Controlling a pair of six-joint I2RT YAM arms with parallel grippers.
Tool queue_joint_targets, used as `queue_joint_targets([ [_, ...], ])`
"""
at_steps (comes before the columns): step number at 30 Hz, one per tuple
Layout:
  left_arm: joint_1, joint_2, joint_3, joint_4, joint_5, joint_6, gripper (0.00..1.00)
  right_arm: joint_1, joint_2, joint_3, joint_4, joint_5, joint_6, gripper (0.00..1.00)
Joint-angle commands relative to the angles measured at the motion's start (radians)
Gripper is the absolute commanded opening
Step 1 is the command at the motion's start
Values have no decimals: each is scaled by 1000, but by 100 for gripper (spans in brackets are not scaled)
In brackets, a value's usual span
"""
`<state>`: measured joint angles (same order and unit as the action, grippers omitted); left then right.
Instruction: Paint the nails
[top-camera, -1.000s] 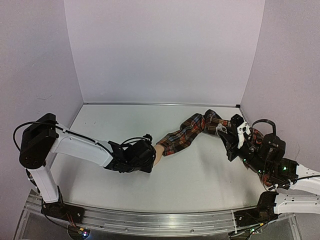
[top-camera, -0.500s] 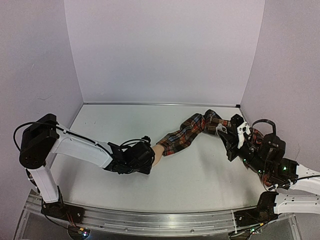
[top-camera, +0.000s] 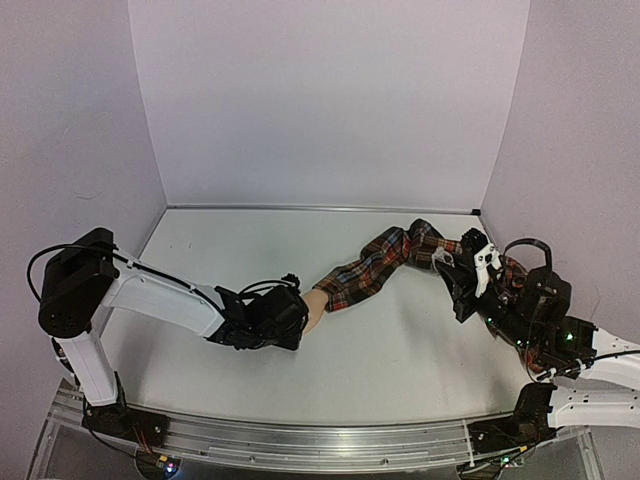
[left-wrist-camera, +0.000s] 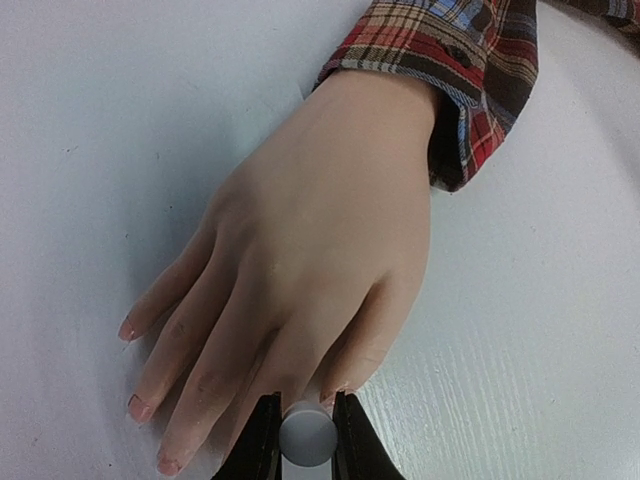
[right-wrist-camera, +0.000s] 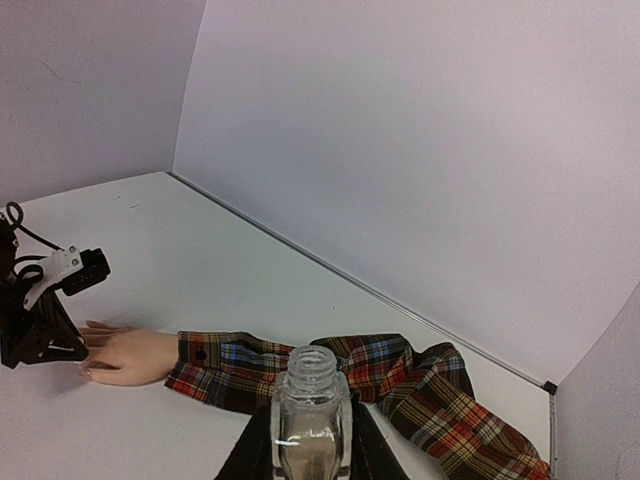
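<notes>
Flesh-coloured plastic formed the mannequin hand (left-wrist-camera: 310, 270), which lay palm down on the white table (top-camera: 380, 350), left of centre. Its fingers pointed toward the left arm. A red plaid sleeve (left-wrist-camera: 450, 60) covered the wrist and trailed in a slack, bent line across the table toward the far right corner.

The nails (left-wrist-camera: 138, 408) were at the fingertips. Three showed in the left wrist view, each with a faint pink tint. The tip of the neighbouring finger was hidden behind the left gripper (left-wrist-camera: 305, 440).

The left gripper hung low over the fingertips, its two dark fingers pinching a small round white cap (left-wrist-camera: 307, 438) seen end-on. Whatever lay beneath the cap could not be seen, nor whether it touched a nail.

The right gripper (right-wrist-camera: 310, 440) was on the right side of the table, beside the far end of the sleeve and well apart from the hand. Its fingers were clamped on a small clear bottle (right-wrist-camera: 310, 420), held upright with the neck uncapped. Pale contents showed in the bottle's lower part.

Plain lilac walls (top-camera: 330, 100) enclosed the table on three sides.
</notes>
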<state>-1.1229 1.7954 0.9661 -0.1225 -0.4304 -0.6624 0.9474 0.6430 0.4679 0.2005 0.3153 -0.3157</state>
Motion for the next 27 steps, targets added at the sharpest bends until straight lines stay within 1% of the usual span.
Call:
queue_joint_targets([
  [1, 4, -25, -20, -14, -14, -24, 0, -16, -17, 6, 27, -12, 10, 0],
  [9, -23, -79, 1, -46, -11, -23, 0, -17, -16, 5, 27, -12, 11, 0],
  [13, -29, -90, 7, -33, -2, -25, 0, -17, -10, 7, 27, -14, 12, 0],
  [27, -3, -25, 54, 7, 4, 26, 0, -17, -18, 6, 25, -9, 12, 0],
])
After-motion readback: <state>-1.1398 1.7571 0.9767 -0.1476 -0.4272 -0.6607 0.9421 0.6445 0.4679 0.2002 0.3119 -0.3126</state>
